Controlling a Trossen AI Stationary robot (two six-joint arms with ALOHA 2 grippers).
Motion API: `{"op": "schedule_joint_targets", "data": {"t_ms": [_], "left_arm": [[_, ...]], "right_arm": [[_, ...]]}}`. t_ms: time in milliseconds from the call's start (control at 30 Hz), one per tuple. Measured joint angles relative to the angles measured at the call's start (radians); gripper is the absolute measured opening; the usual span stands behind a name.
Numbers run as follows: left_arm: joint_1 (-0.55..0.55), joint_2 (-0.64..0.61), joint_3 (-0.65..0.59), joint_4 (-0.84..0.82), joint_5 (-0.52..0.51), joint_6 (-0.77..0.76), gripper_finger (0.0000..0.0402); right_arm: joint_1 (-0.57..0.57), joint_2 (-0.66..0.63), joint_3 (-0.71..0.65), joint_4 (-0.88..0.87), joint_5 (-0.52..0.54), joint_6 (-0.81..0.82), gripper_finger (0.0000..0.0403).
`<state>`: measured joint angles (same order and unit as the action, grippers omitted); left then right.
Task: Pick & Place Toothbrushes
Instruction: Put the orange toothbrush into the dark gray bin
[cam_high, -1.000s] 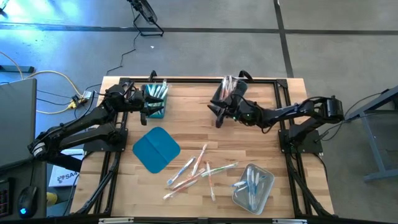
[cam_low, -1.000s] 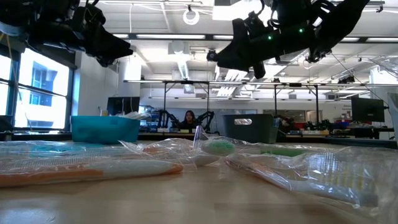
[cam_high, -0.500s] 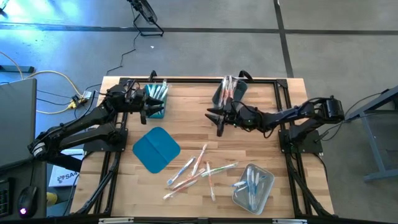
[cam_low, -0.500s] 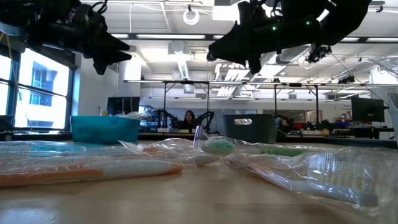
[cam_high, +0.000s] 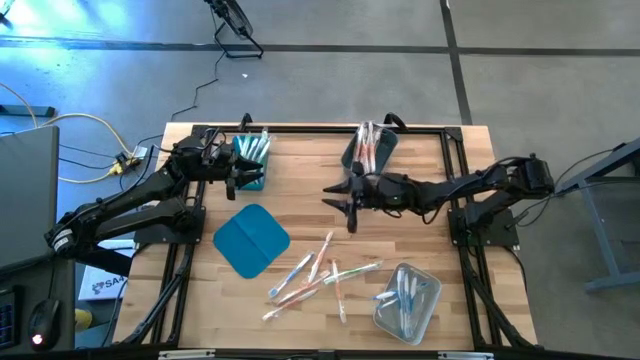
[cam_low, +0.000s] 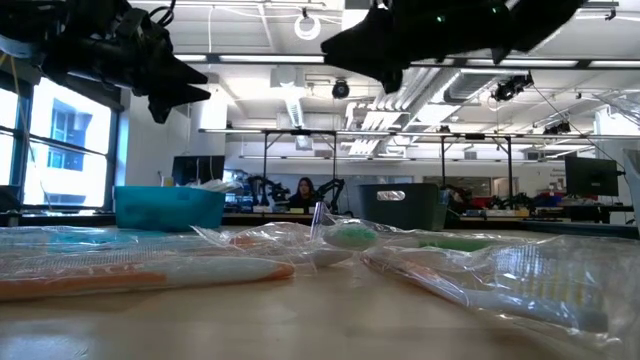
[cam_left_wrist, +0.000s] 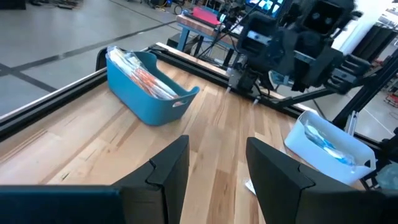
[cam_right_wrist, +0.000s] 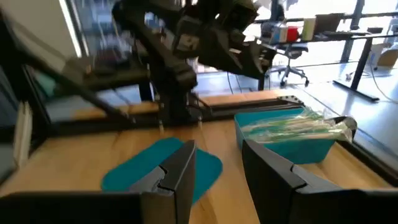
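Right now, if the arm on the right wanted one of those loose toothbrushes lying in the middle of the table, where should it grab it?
Likely the longest loose toothbrush, at the right edge of the pile. Its right end lies clear of the others, so the right gripper, empty and open, could come straight down and pinch across the thin handle there. It lies flat, so from above is probably the only workable side.

Flat teal lid (cam_high: 251, 240), teal bin (cam_high: 250, 162), grey bin (cam_high: 368, 150), clear bin (cam_high: 407, 302)
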<state>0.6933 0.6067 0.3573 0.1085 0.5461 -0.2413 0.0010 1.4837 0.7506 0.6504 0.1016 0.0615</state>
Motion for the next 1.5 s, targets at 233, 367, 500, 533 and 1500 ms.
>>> {"op": "schedule_joint_targets", "data": {"t_ms": [233,367,500,533,1500], "left_arm": [[0.000,0.000,0.000,-0.009,0.000,0.000,0.0157],[0.000,0.000,0.000,-0.008,0.000,0.000,0.0157],[0.000,0.000,0.000,-0.007,0.000,0.000,0.0157],[0.000,0.000,0.000,-0.007,0.000,0.000,0.0157],[0.000,0.000,0.000,-0.060,-0.014,0.011,0.0157]], "right_arm": [[0.015,0.000,0.212,-0.357,0.001,-0.135,0.0125],[0.009,0.001,0.296,-0.497,0.004,-0.178,0.0125],[0.010,0.029,0.349,-0.558,-0.007,-0.215,0.0125],[0.011,0.042,0.364,-0.571,-0.013,-0.220,0.0125],[0.012,0.338,0.469,-0.860,-0.285,-0.280,0.0125]]}}
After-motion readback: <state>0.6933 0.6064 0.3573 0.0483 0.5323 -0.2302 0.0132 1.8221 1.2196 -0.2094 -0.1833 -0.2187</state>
